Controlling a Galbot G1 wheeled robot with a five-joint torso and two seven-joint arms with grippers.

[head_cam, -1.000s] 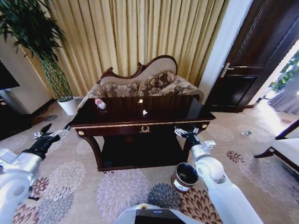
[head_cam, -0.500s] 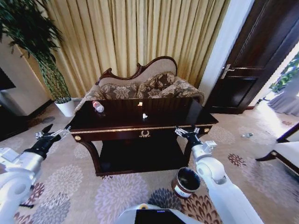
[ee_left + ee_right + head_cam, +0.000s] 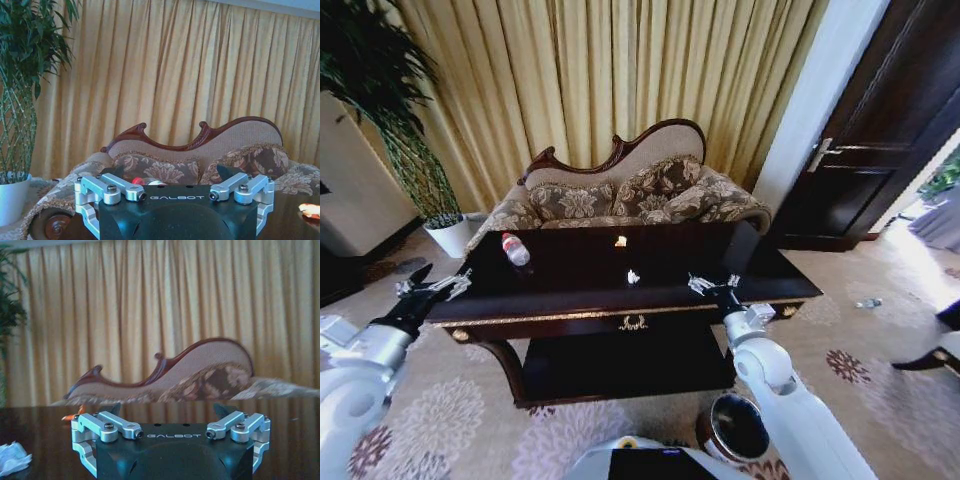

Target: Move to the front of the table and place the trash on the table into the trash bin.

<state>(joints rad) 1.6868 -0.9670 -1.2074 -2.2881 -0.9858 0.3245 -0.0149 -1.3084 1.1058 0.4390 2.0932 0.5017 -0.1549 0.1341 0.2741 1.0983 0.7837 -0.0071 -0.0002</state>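
Dark-brown table (image 3: 570,300) runs left-right, holding two scraps: white (image 3: 633,277), yellow (image 3: 621,241). One bin (image 3: 738,428) sits on the floor. Left gripper (image 3: 432,286) and right gripper (image 3: 714,285) both spread wide, empty.

High head view; low sofa-facing wrists

The table (image 3: 570,300) bears a plastic bottle (image 3: 515,248) and two trash scraps (image 3: 633,277).

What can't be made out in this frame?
- Trash bin, head view: the right arm covers part of it and the label side is hidden.
- White scrap and pale yellow scrap: too small to identify.
- Yellow scrap, left wrist view: cut by the edge.
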